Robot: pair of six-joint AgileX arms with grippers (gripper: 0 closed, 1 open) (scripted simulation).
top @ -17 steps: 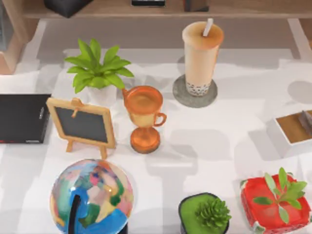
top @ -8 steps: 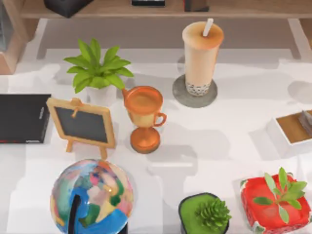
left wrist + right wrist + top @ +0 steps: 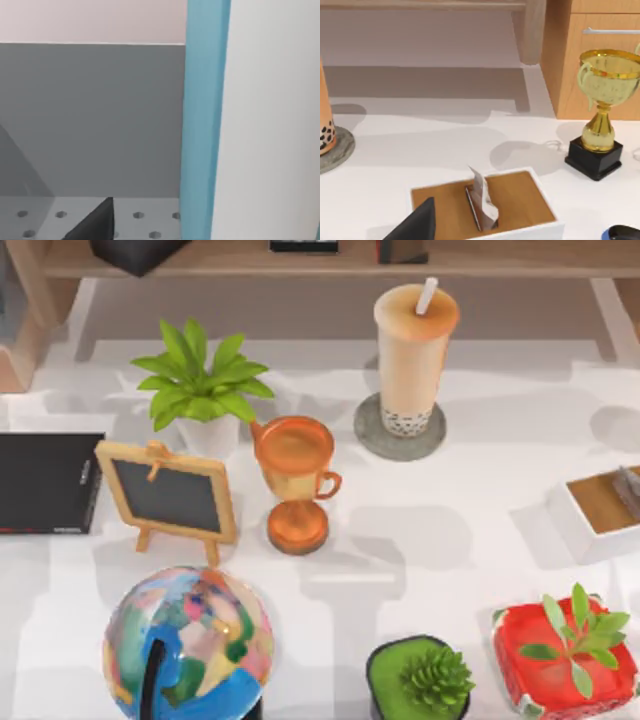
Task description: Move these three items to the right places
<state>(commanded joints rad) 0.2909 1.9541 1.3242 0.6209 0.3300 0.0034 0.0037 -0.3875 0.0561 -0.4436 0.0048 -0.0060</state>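
Observation:
The tall tan bubble-tea cup [image 3: 415,345] with its white straw stands upright on the round grey coaster [image 3: 372,440] at the back of the table. A large flat black book [image 3: 45,483] lies at the left edge. In the left wrist view the thick light-blue book [image 3: 205,120] stands on end close to the camera, white page edges beside the cover, not held by my open left gripper [image 3: 165,232]. One dark finger [image 3: 95,225] shows beside it. My right gripper [image 3: 485,235] hangs open above a white tray [image 3: 540,232], with one finger [image 3: 417,225] in sight.
A wooden-framed chalkboard [image 3: 170,495], orange trophy cup [image 3: 295,480] and leafy plant [image 3: 200,385] crowd the left middle. A globe [image 3: 190,640], green succulent pot [image 3: 420,677] and red pot [image 3: 565,655] line the front. The white tray [image 3: 570,530] sits far right, a gold trophy [image 3: 602,120] beyond it.
Soft shadows have drifted across the table's left and right sides. Nothing standing on the table has moved.

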